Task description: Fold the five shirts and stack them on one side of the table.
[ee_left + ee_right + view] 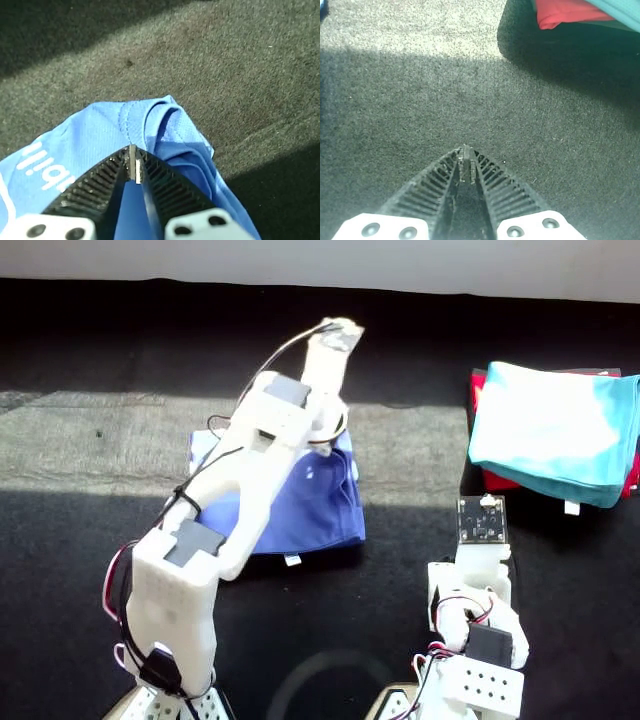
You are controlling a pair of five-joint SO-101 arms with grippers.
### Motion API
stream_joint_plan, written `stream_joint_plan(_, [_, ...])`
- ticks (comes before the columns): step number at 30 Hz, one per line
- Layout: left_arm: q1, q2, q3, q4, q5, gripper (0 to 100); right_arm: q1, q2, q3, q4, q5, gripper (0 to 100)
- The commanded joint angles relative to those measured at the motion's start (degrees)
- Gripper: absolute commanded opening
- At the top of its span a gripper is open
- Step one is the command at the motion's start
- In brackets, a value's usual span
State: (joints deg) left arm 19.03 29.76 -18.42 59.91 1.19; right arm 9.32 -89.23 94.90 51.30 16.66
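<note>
high view counts three shirts: a blue shirt [320, 505] folded mid-table, and at the right edge a stack with a cyan shirt [555, 430] lying on a red shirt [497, 480]. whatever lies under the red one is hard to make out. two arms stand at the table [80, 430]. the left gripper [133, 162] is clenched over the blue shirt's collar end, and it is unclear whether it pinches cloth. the right gripper [465, 157] is clenched too, above bare dark mat near the stack.

L gripper [133, 155], R gripper [465, 152]: both closed
</note>
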Motion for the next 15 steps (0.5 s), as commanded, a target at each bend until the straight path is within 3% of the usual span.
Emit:
stream_joint_plan(1, [1.01,1.63,-5.93,-3.69,0.44,1,-0.4,-0.75,5.76,-0.75,-0.09,1.2])
stream_joint_plan(4, [1.01,2.95,-10.42,-3.25,0.44,1,-0.4,-0.75,5.76,-0.75,-0.09,1.2])
stream_joint_plan(7, [0.13,2.86,-15.6,2.37,1.23,1,-0.4,-0.75,5.76,-0.75,-0.09,1.2])
stream_joint_plan(12, [-3.03,3.65,-24.4,13.45,10.64,1,-0.4,-0.75,5.76,-0.75,-0.09,1.2])
stream_joint_plan(15, [-3.47,5.58,-21.41,11.6,10.64,1,-0.4,-0.75,5.76,-0.75,-0.09,1.2])
